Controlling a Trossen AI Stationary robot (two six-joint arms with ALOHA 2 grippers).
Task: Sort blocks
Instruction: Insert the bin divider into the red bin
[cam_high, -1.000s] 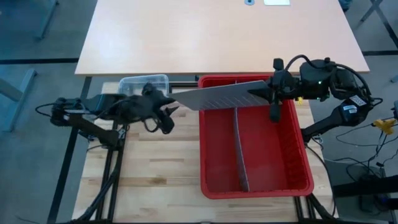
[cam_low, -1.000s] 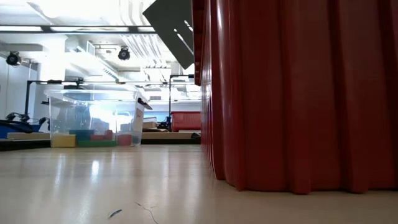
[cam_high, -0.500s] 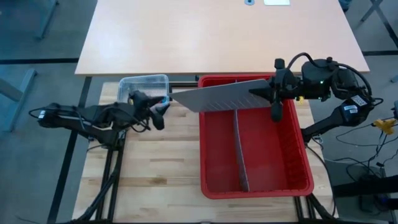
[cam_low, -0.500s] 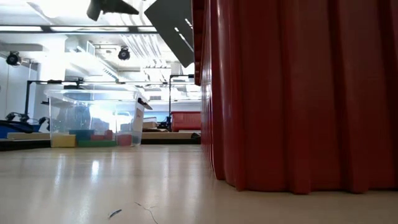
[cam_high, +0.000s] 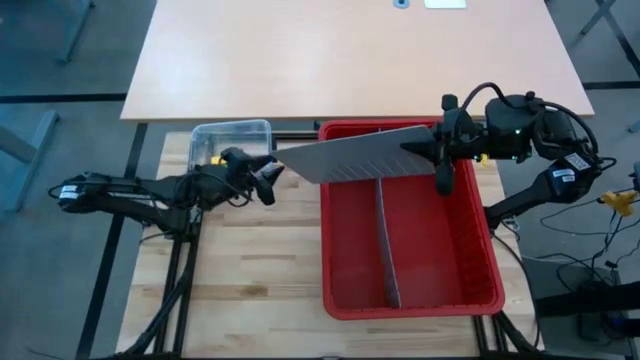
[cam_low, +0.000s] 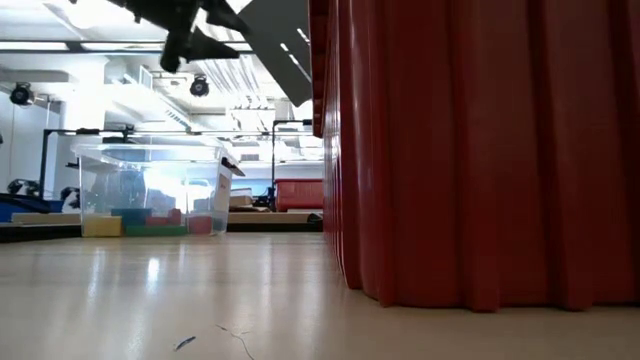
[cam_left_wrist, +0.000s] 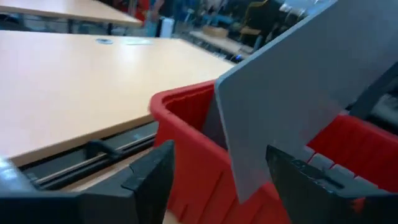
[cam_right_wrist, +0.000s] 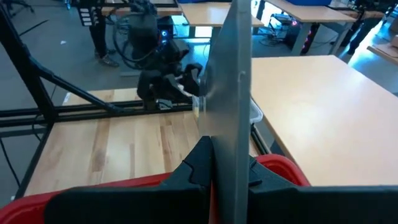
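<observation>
Blocks (cam_low: 150, 224) sit inside the clear tub (cam_high: 232, 140) at the far left of my surface (cam_high: 250, 270). My right gripper (cam_high: 440, 152) is clamped on a grey panel (cam_high: 350, 155) held over the red bin (cam_high: 410, 250). My left gripper (cam_high: 268, 172) hangs open just beside the panel's free end, holding nothing.

Dark arms (cam_high: 150, 190) — black cables (looped)
</observation>
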